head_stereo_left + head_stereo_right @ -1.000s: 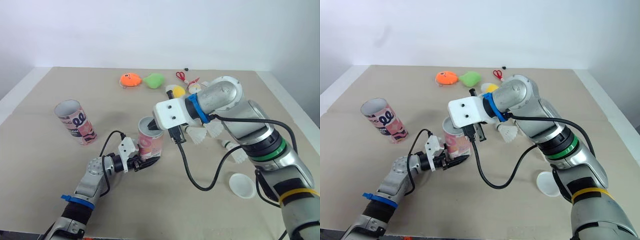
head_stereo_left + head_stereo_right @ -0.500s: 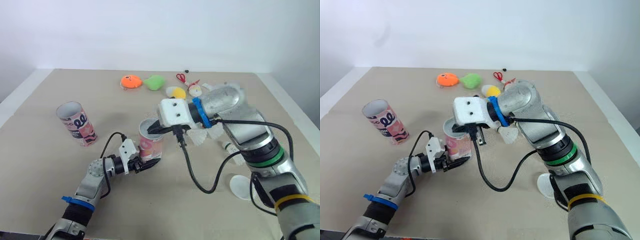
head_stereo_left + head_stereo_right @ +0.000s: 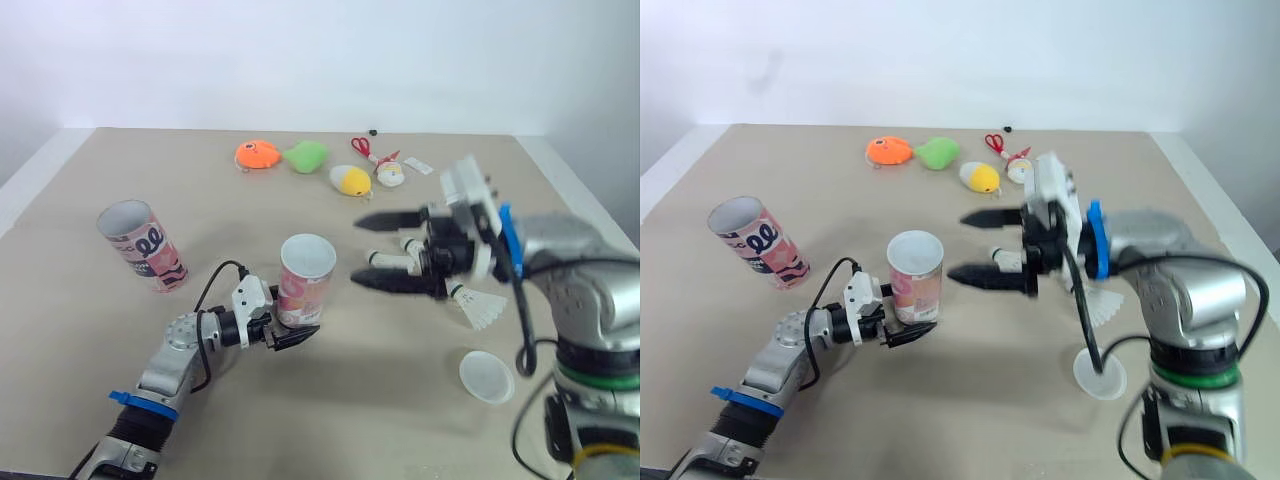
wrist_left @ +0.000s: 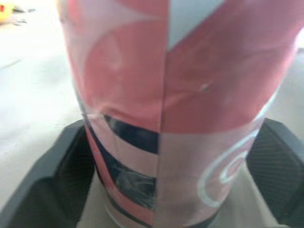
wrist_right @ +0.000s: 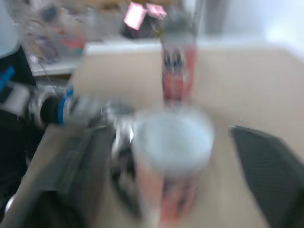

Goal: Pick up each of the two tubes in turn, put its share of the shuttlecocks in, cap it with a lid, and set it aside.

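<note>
Left gripper [image 3: 293, 327] opens around the base of the pink tube [image 3: 305, 281], which is upright, mouth open, at centre frame. Right gripper [image 3: 360, 252] is right of centre, fingers spread wide and empty (aimed at the tube, apart from it). Second tube [image 3: 141, 246] stands at left. Shuttlecock [image 3: 479, 306] lies at right, with the white lid [image 3: 486, 376] at lower right.

Tube [image 3: 304, 285] centre; second tube [image 3: 141, 247] left; lid [image 3: 486, 377] right.
</note>
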### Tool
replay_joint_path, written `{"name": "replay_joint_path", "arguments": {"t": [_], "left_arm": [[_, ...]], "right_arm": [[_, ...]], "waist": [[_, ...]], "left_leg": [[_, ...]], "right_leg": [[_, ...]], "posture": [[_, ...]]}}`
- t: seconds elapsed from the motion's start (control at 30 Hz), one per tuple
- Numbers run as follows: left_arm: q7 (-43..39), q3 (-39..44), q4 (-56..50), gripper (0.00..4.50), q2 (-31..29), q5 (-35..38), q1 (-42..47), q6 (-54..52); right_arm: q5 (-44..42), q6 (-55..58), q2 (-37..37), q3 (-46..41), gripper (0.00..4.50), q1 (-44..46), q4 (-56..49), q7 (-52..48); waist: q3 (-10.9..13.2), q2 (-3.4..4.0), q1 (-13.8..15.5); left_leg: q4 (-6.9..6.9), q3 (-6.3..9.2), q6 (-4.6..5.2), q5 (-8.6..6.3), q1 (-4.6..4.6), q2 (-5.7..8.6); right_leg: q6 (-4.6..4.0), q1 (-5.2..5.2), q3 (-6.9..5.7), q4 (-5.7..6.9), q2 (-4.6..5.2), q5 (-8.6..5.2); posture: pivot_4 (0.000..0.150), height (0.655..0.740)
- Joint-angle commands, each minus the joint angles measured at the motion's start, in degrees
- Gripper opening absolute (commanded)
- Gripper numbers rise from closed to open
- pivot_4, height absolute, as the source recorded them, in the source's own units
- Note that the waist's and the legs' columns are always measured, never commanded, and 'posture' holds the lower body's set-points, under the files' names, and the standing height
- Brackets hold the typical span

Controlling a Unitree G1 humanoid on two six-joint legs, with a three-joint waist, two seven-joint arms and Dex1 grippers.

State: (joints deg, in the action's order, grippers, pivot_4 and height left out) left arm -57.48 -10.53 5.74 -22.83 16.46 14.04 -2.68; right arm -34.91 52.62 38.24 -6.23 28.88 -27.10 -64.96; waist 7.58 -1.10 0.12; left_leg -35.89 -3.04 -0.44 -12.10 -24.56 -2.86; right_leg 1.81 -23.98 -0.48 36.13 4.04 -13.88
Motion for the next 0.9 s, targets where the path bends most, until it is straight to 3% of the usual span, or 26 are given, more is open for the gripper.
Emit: {"name": "replay_joint_path", "arguments": {"t": [0.03, 0.13, 0.33, 0.7, 0.9], "left_arm": [[-2.86, 0.94, 0.66, 4.50, -4.37, 0.02, -2.55, -3.05], [-4.70, 1.81, -1.44, 4.50, -7.05, 1.24, -2.85, -3.89], [-8.16, 2.64, -5.23, 4.50, -12.55, 2.40, -2.76, -6.21], [-10.21, 7.67, -8.58, 4.50, -19.20, 5.09, -5.12, -8.62], [-9.40, 6.98, -11.57, 4.50, -16.84, 7.31, -2.90, -12.16]], "right_arm": [[3.89, -7.79, -2.16, 2.95, 4.43, -6.60, -4.88, 5.69], [11.60, -19.09, -6.67, 7.60, 4.43, -12.40, -2.56, 11.91], [20.93, -34.48, -15.13, 17.13, 4.43, -17.30, 10.41, 16.98], [22.78, -38.78, -17.83, 23.06, 4.43, -16.36, 13.91, 16.29], [22.99, -39.50, -18.23, 24.04, 4.43, -14.78, 15.61, 15.73]], "waist": [[0.06, 0.05, -0.44], [0.14, 0.03, -1.10], [0.56, 0.11, -1.42], [0.98, -0.19, -1.40], [1.22, -0.42, -1.35]], "left_leg": [[0.03, 0.01, 0.02, -0.02, 0.01, -0.08], [0.18, 0.07, 0.03, -0.02, 0.11, -0.37], [0.31, 0.14, 0.01, -0.01, 0.27, -0.95], [0.28, 0.05, -0.01, 0.00, 0.26, -1.01], [0.09, 0.02, -0.08, 0.04, 0.26, -1.01]], "right_leg": [[-0.02, -0.03, 0.03, 0.01, -0.12, -0.01], [0.30, -0.04, 0.15, 0.04, -0.74, -0.13], [-0.12, -0.07, 0.20, 0.24, -1.52, -0.24], [-0.15, -0.16, 0.35, 0.40, -1.57, -0.25], [-0.16, -0.21, 0.36, 0.69, -1.53, -0.26]], "posture": [[0.150, 0.7400], [0.150, 0.7400], [0.150, 0.7400], [0.150, 0.7400], [0.150, 0.7400]]}}
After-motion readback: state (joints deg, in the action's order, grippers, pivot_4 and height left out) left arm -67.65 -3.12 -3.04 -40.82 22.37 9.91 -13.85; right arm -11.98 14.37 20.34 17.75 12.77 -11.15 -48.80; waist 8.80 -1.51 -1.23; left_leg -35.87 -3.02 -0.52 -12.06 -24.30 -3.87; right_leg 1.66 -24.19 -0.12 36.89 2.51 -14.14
